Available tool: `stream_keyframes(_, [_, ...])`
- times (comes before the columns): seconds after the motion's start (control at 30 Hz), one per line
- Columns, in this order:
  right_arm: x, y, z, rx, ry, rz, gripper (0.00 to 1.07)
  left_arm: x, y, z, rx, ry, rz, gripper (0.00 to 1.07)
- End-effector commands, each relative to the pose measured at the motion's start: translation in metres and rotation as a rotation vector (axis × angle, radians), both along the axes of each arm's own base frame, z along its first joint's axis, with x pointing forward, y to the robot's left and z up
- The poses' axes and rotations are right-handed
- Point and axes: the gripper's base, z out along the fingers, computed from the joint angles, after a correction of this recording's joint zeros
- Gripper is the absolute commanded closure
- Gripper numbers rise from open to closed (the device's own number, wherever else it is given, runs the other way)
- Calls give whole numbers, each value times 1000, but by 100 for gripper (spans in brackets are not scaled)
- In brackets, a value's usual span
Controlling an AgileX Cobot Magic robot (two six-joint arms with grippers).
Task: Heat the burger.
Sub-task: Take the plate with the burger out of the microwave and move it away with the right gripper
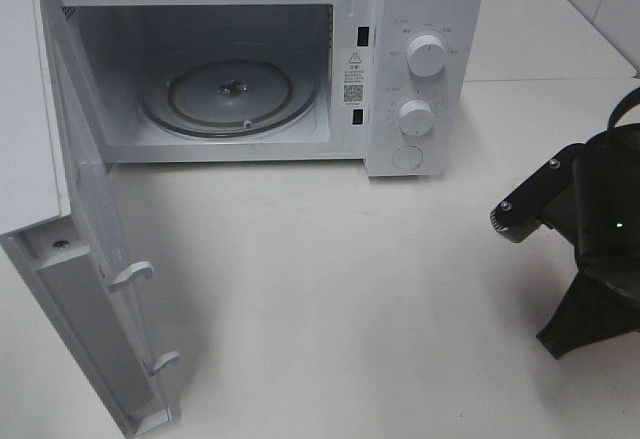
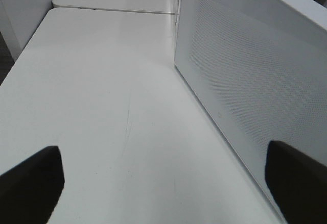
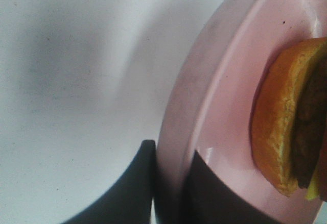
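Burger on plate — right gripper pinching rim.

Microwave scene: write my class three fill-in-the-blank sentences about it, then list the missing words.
1. The microwave door stands ____.
2. The burger sits on a ____ plate.
3. The right hand grips the plate by its ____.

Missing words: open; pink; rim

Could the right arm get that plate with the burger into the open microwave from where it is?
Probably yes. The right gripper is shut on the plate rim, the microwave door stands wide open, and nothing sits on the turntable.
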Motion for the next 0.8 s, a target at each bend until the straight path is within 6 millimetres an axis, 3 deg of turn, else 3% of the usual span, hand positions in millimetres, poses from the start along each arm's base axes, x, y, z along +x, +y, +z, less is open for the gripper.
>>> stream_keyframes(0.03, [5, -4, 5, -57, -38, -7, 103, -3, 0, 0, -2, -29, -1, 7])
stream_keyframes(0.27, [11, -8, 1, -31, -55, -44, 103, -3, 0, 0, -2, -29, -1, 7])
stream_keyframes(0.8, [28, -33, -33, -48, 37, -129, 101, -3, 0, 0, -2, -29, -1, 7])
